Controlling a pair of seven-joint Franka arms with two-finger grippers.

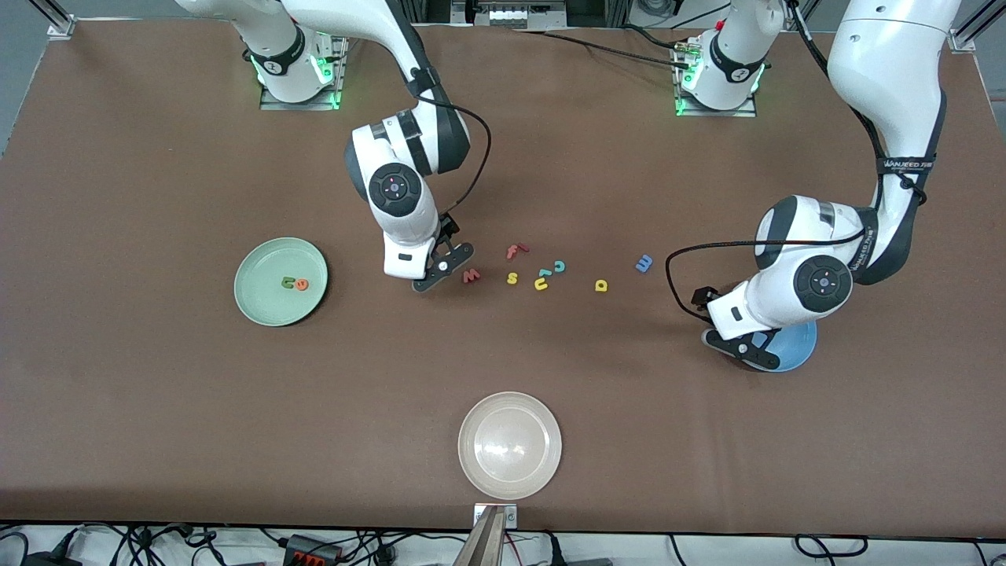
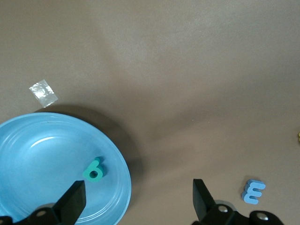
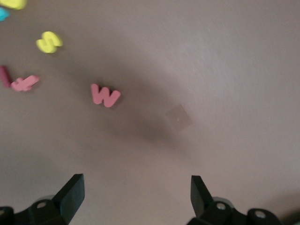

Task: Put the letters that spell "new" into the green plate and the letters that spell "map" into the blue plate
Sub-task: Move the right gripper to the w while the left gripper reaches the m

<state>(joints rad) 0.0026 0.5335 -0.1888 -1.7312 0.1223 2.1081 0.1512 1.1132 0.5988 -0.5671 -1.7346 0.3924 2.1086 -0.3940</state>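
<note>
The green plate (image 1: 255, 267) lies toward the right arm's end and holds the olive n (image 1: 288, 281) and the orange e (image 1: 302, 284). The red-pink w (image 1: 471, 275) (image 3: 105, 96) lies on the table just beside my right gripper (image 1: 444, 267) (image 3: 136, 197), which is open and empty. My left gripper (image 1: 743, 350) (image 2: 138, 201) hovers open and empty over the rim of the blue plate (image 1: 798, 350) (image 2: 37, 154), where the teal letter (image 2: 93, 171) lies. The blue m (image 1: 644, 263) (image 2: 253, 191) and the yellow bowl-and-stem letter (image 1: 601, 285) lie on the table.
A red f (image 1: 515, 251) (image 3: 24, 83), a yellow s (image 1: 512, 277) (image 3: 48, 42), a teal c (image 1: 559, 266) and a yellow u (image 1: 541, 284) lie mid-table. A whitish-beige plate (image 1: 510, 445) sits nearest the front camera. A scrap of tape (image 2: 43, 92) lies by the blue plate.
</note>
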